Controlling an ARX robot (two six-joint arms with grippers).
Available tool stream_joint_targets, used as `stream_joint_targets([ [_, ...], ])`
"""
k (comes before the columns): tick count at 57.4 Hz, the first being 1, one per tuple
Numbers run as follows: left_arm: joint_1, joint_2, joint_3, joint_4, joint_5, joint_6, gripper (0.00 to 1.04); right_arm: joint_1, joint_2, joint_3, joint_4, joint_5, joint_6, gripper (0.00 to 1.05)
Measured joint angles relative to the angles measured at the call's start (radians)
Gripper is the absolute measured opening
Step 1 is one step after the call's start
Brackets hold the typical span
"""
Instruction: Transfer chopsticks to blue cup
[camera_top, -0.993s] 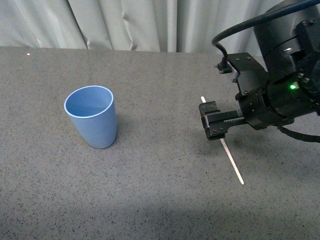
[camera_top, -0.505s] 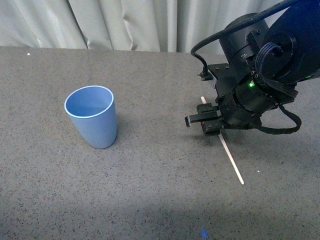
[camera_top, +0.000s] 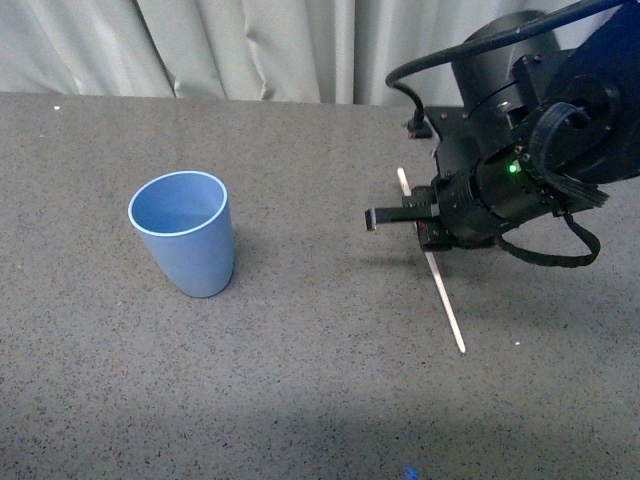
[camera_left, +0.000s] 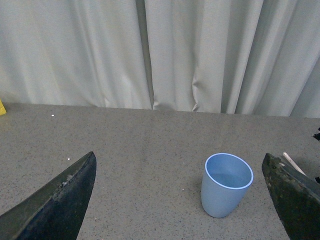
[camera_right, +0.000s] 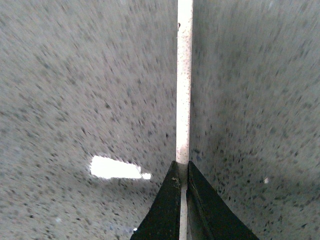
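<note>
Right gripper (camera_top: 428, 238): clamped on the stick (camera_top: 447, 300), fingers (camera_right: 167, 210) pinched tight around it in the wrist view, the hold a little toward the far end.
Left gripper (camera_left: 177, 157): wide apart, holding nothing, out of the front view.
Stick: slanting across the right side of the table (camera_top: 300, 350), far tip toward the curtain (camera_top: 250, 50), near tip toward the robot; lifted or touching down – impossible to tell.
Cup (camera_top: 183, 240): upright on the left side, mouth open, well apart from the stick.
Risk, swivel: very thin stick in a narrow pinch, longer part hanging past the fingers, so likely to pivot or slide during a quick swing.
Risk, drag: low near tip liable to scrape the table and twist the stick out of line.
Risk, cup: probably light plastic, easily knocked over by a tip striking the rim or wall instead of the mouth.
Risk, release: stick longer than the cup is tall, bound to lean on the rim – a drop from too high could tip the cup.
Open room: bare grey surface between gripper and cup, nothing in the path.
Edges: far edge against the curtain, just behind the arm; near and side edges out of frame.
Headroom: free space above the cup for turning the stick upright.
</note>
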Motion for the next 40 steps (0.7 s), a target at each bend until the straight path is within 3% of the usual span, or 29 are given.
stream_joint_targets([
  [6,0.000,0.000,0.000,0.000,0.000,0.000,0.98,0.017,-0.081,-0.070,0.178,-0.040,0.012,0.01],
  [12,0.000,0.000,0.000,0.000,0.000,0.000,0.98,0.067,-0.201,-0.128,0.489,-0.110,0.051,0.01],
  [16,0.000,0.000,0.000,0.000,0.000,0.000,0.98,0.106,-0.224,-0.130,0.613,-0.158,0.053,0.01],
  [40,0.000,0.000,0.000,0.000,0.000,0.000,0.98,0.267,-0.105,0.000,0.706,-0.234,0.067,0.01],
])
